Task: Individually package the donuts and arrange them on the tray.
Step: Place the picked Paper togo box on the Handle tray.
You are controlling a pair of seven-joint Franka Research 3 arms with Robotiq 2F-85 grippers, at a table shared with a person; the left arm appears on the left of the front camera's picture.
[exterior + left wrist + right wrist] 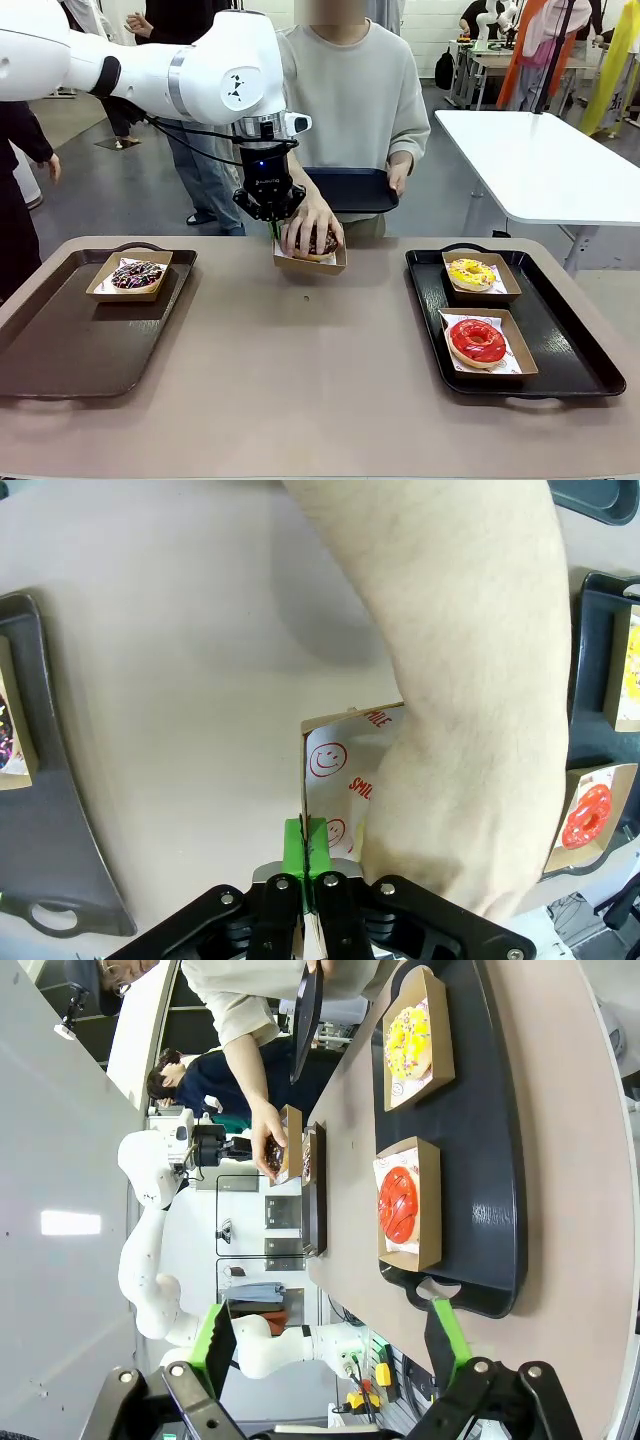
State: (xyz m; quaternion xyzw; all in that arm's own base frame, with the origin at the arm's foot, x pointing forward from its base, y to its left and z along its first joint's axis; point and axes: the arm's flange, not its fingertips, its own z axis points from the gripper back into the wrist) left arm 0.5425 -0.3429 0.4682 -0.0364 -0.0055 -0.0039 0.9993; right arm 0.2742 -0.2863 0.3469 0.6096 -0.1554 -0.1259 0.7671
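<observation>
My left gripper (274,228) is shut on the left wall of a cardboard box (310,264) at the table's far middle; in the left wrist view the green pads (305,842) pinch that wall (303,770). A person's hand (308,228) rests in the box on a chocolate donut (323,244), largely covered. A chocolate donut with purple-white sprinkles (137,274) lies boxed on the brown tray (60,350). The yellow donut (471,272) and red donut (478,341) lie boxed on the black tray (570,350). My right gripper (330,1340) is open off to the right of that tray.
The person holds a dark empty tray (350,190) in the other hand, above the table's far edge. The person's forearm (470,680) crosses close beside my left gripper. A white table (540,160) stands at the back right.
</observation>
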